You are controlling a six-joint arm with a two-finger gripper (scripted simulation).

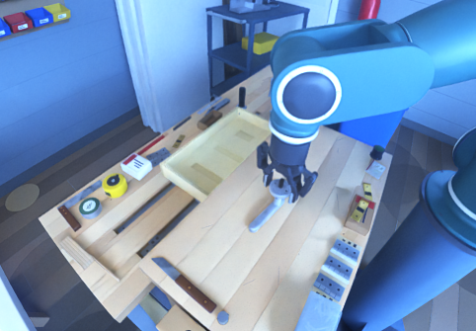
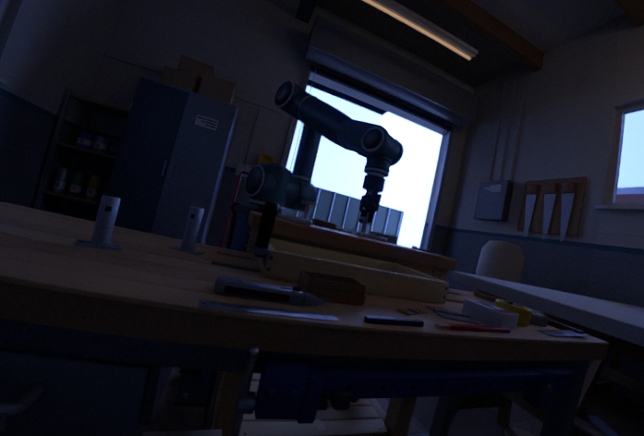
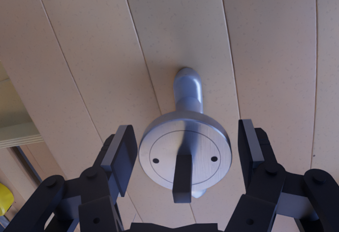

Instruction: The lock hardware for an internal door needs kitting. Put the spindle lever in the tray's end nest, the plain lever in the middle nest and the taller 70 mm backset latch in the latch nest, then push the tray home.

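My gripper (image 1: pixel 286 186) (image 3: pixel 186 153) is open and holds nothing; it hangs low over the round rose of the spindle lever (image 1: pixel 269 206) (image 3: pixel 185 142), whose dark square spindle points up between the fingers while its silver handle lies flat on the bench. The pale yellow tray (image 1: pixel 217 152) sits to the left of the lever with three shallow nests, all empty. In the dark second side camera the gripper (image 2: pixel 367 216) shows only as a silhouette against the window. I cannot pick out the plain lever or the latches.
Behind the bench stand a blue shelving cart (image 1: pixel 254 43) and a white door frame. A tape measure (image 1: pixel 114 185), a roll of tape (image 1: pixel 90 207), a chisel (image 1: pixel 185 285) and grey hinge plates (image 1: pixel 338 268) lie around the bench edges.
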